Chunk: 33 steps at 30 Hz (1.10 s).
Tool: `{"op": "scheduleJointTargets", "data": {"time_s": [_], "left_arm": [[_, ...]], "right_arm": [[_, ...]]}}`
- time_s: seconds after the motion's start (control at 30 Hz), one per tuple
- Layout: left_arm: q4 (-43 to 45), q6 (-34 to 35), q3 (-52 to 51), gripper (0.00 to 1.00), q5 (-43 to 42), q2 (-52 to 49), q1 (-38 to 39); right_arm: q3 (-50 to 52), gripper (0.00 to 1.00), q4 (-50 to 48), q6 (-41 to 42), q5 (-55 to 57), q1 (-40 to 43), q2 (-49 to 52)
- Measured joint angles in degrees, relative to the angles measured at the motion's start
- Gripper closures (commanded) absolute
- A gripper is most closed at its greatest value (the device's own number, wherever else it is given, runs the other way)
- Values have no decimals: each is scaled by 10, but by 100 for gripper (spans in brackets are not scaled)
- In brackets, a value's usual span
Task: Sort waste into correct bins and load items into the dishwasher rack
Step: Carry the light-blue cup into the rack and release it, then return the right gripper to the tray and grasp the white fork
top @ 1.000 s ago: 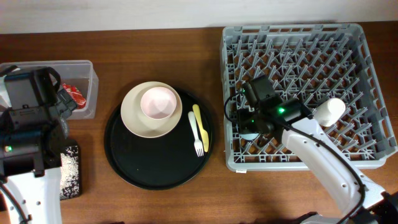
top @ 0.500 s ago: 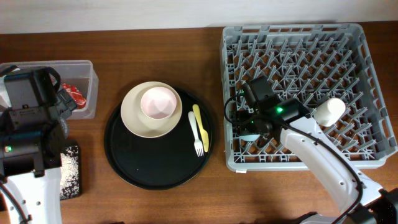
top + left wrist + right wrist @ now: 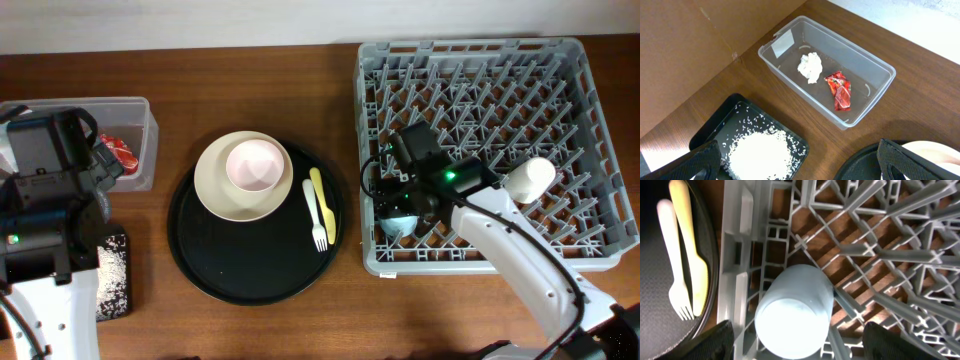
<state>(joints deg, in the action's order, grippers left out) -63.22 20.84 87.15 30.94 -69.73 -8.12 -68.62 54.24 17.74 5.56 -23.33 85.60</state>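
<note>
The light blue cup (image 3: 794, 311) is seen inside the dishwasher rack (image 3: 470, 46), at the side nearest the round black tray (image 3: 200, 270). Its closed base is turned up and it appears to lean a little against the pegs. The right tool (image 3: 799, 335) is held above it with its jaws released. A finger is seen wide on either side and no contact with the cup can be made out. A white cup (image 3: 528, 178) lies in the rack's right-hand part.

The tray is set on the counter just left of the rack. On it are carried the cream plate (image 3: 215, 190), with the pink bowl (image 3: 254, 165) nested in it, and the yellow knife (image 3: 322, 205), which lies closest to the rack beside a white fork (image 3: 313, 215).

Well apart from the rack, at the counter's far left, the clear tub (image 3: 875, 67) holds the white tissue (image 3: 810, 66) and the red wrapper (image 3: 839, 91). The black bin (image 3: 715, 125) beside it holds the rice (image 3: 760, 155). The left tool (image 3: 800, 165) hovers there, spread fully and empty.

The waste is judged sorted and the loading half done. The risks are these:
- The cup could be tipped or dragged out if a finger is caught on it or on a peg as the tool is raised.
- The bowl could be upset if the plate is lifted first.
- The flat knife could be missed, or taken up together with the white fork.
</note>
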Motion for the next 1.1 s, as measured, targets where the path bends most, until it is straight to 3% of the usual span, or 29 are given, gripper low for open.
{"op": "scheduleJointTargets", "data": {"time_s": [0.13,0.23,0.37,0.6,1.1], "left_arm": [[0,0,0,1,0,0,0],[0,0,0,1,0,0,0],[0,0,0,1,0,0,0],[0,0,0,1,0,0,0],[0,0,0,1,0,0,0]], "right_arm": [[-150,23,88,-16,-28,-8,1],[-205,26,82,-21,-85,-56,-9],[-203,28,53,-21,-113,-148,34],[-198,28,-28,-16,-124,-219,250],[-189,30,-10,19,-119,-219,264]]}}
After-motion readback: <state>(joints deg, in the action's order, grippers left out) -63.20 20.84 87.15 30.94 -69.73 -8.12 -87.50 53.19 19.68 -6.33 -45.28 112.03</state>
